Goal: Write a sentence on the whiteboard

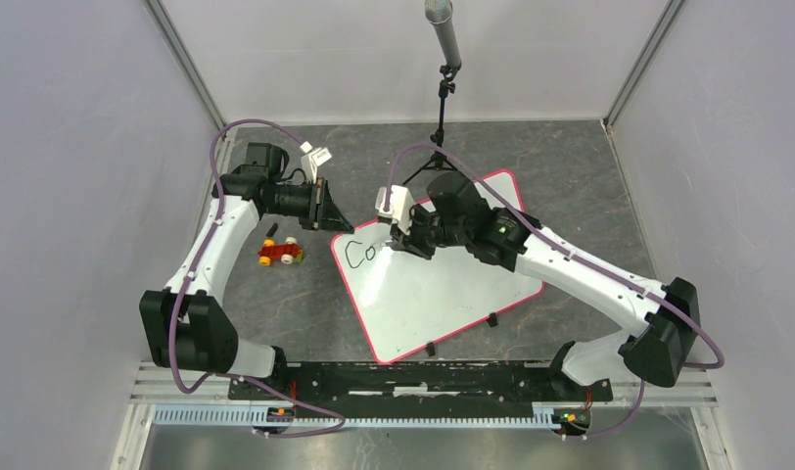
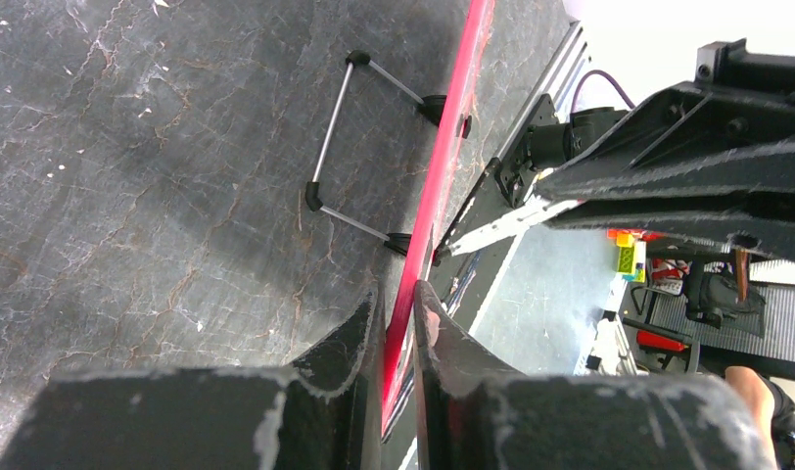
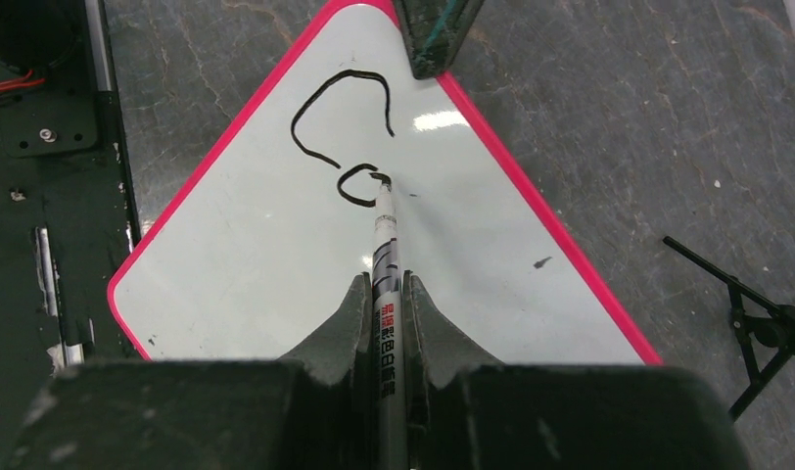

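The whiteboard [image 1: 443,284] lies tilted on the table, white with a pink-red rim. Its far left corner sits in my left gripper [image 1: 332,213], which is shut on the rim [image 2: 428,211], seen edge-on in the left wrist view. My right gripper [image 1: 405,240] is shut on a white marker [image 3: 385,264] whose tip touches the board. The sentence [image 3: 347,137] stands as black script reading "Co", with the tip at the top of the "o"; it also shows in the top view [image 1: 359,253]. The board takes up the middle of the right wrist view [image 3: 276,255].
A red and yellow toy car [image 1: 280,254] sits left of the board. A tripod stand with a microphone [image 1: 443,59] stands behind the board; one of its legs shows in the right wrist view [image 3: 756,304]. A wire stand [image 2: 350,147] sticks out from the board's back.
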